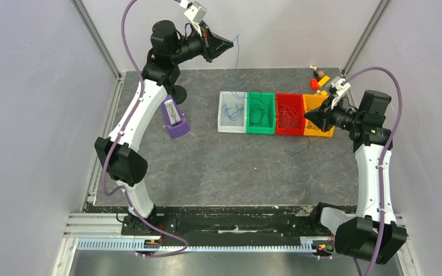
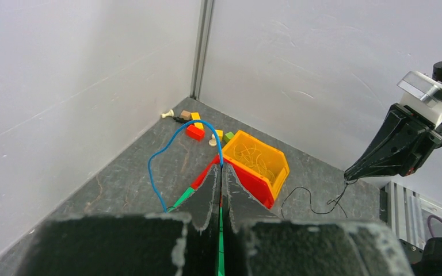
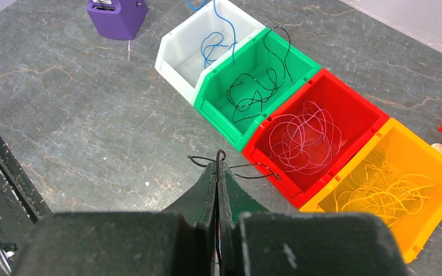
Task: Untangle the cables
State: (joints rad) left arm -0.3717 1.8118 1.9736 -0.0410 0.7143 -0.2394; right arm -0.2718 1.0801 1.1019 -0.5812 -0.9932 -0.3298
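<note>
My left gripper [image 1: 231, 43] is raised near the back wall, shut on a blue cable [image 1: 235, 63] that hangs down into the white bin [image 3: 175, 49]. In the left wrist view the blue cable [image 2: 160, 150] arches out from the closed tips of that gripper [image 2: 221, 167]. My right gripper [image 1: 307, 115] hovers by the red bin [image 3: 267, 164] and the orange bin [image 3: 351, 214], shut on a thin black cable [image 3: 252, 173]. This black cable [image 1: 297, 150] trails down to the table. More black cables [image 3: 254, 92] lie in the green bin [image 3: 218, 110], pale pink ones [image 3: 305, 138] in the red bin, yellow ones [image 3: 380, 190] in the orange bin.
A purple block [image 1: 175, 119] lies beside the left arm, left of the row of bins. Small coloured toy pieces [image 1: 319, 78] sit in the back right corner. White walls and metal posts close in the table on three sides.
</note>
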